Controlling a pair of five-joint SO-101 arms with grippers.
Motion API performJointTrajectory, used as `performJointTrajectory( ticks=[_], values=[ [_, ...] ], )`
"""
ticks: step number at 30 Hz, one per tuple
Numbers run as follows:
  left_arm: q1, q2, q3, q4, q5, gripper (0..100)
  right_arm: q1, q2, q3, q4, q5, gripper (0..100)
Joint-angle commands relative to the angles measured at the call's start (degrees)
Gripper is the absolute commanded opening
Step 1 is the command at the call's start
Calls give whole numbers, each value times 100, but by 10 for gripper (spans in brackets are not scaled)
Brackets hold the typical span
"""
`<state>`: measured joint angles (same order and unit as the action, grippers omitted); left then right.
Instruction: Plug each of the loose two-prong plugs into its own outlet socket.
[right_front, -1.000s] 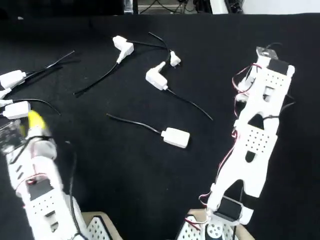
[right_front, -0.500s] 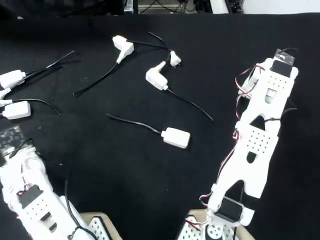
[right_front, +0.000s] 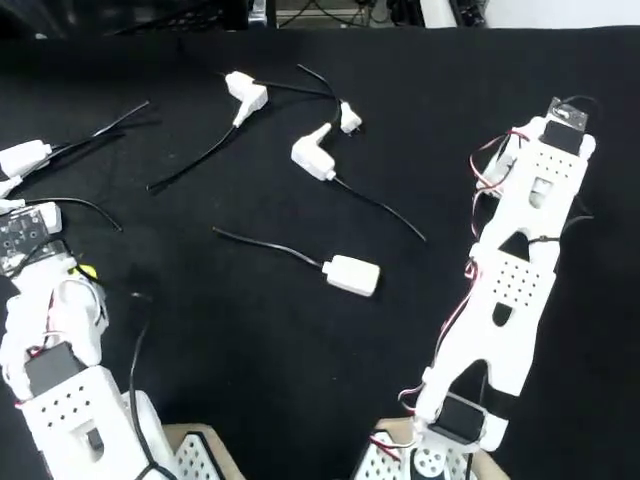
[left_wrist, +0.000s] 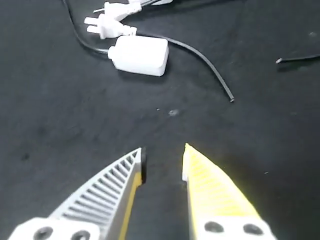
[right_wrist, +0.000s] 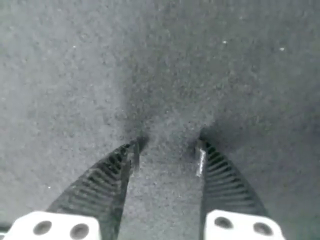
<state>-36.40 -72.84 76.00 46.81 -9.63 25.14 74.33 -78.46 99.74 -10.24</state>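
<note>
- I see a white two-prong plug (left_wrist: 107, 27) lying flat on the black table (right_front: 250, 340). It is loose, not pushed into anything.
- A white socket block (left_wrist: 138, 55) lies just beside that plug. A thin black cord (left_wrist: 205, 57) runs out from it.
- Near the middle of the table lies a middle block (right_front: 352, 274) with its own thin cord. Nothing is plugged into it.
- Farther back lie a bent plug (right_front: 313, 157), a far plug (right_front: 246, 92) and a small plug (right_front: 350, 119), the first two each pushed into a socket block and only the small one loose.
- My left gripper (left_wrist: 162, 162) is over bare table near the socket block. Its jaws are apart and hold nothing.
- My right gripper (right_wrist: 167, 150) is low over bare table on the right side, well apart from all the plugs. Its jaws are apart too, with nothing between them.
</note>
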Motion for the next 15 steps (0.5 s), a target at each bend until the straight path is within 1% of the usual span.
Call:
performJointTrajectory(
  ticks=[1, 5, 8, 11, 15],
  values=[
    [365, 35, -330, -18, 378, 149, 44, 259, -31, 70, 53, 198],
    [558, 62, -435, -589, 598, 149, 44, 338, -110, 70, 79, 198],
    [567, 519, -1007, -791, 607, 149, 9, 356, -171, 79, 211, 198],
    [549, 1538, -2035, -668, 712, 149, -9, 356, -171, 79, 211, 198],
    [567, 3165, -3574, -9, 888, 149, -18, 356, -171, 79, 220, 198]
  ],
)
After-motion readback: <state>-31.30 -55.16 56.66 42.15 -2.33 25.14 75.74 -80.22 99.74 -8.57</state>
